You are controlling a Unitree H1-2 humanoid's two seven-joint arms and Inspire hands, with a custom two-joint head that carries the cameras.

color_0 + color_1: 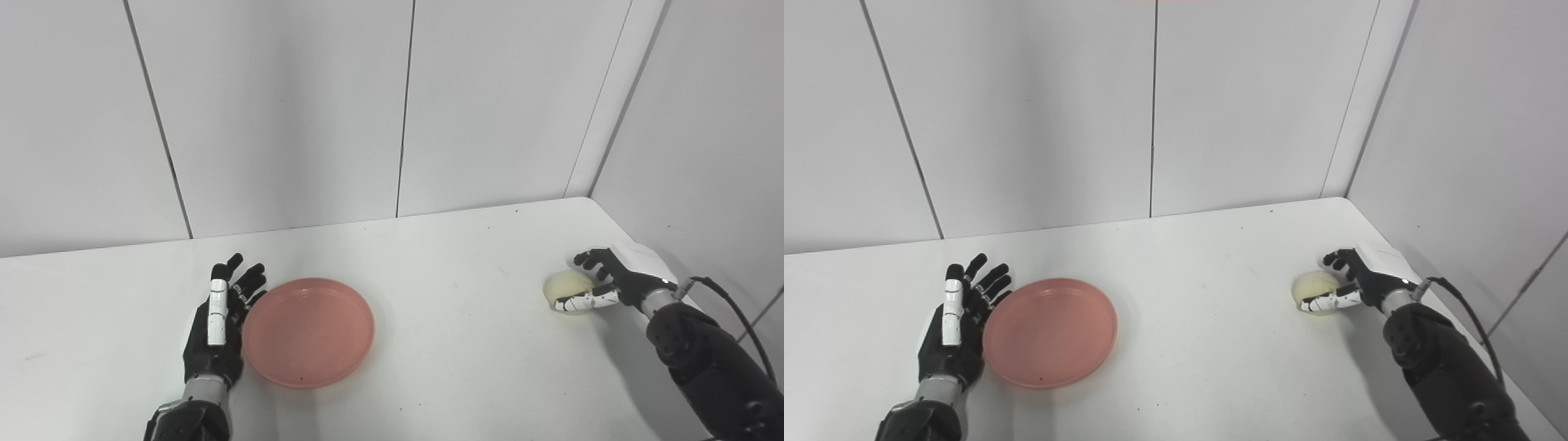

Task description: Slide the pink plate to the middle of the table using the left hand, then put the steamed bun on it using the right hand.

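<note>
Pink plate (308,331): one; steamed bun (566,289): one, at right hand (612,283)

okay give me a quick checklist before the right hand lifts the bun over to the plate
1. Pink plate near the table's middle: not ok, it sits left of centre.
2. Plate empty: ok.
3. Left hand clear of the plate: not ok, open and against its left rim.
4. Right hand around the steamed bun: cannot tell if the fingers are closed on it.
5. Grip firm enough to lift: cannot tell.
6. Table between bun and plate bare: ok.
</note>
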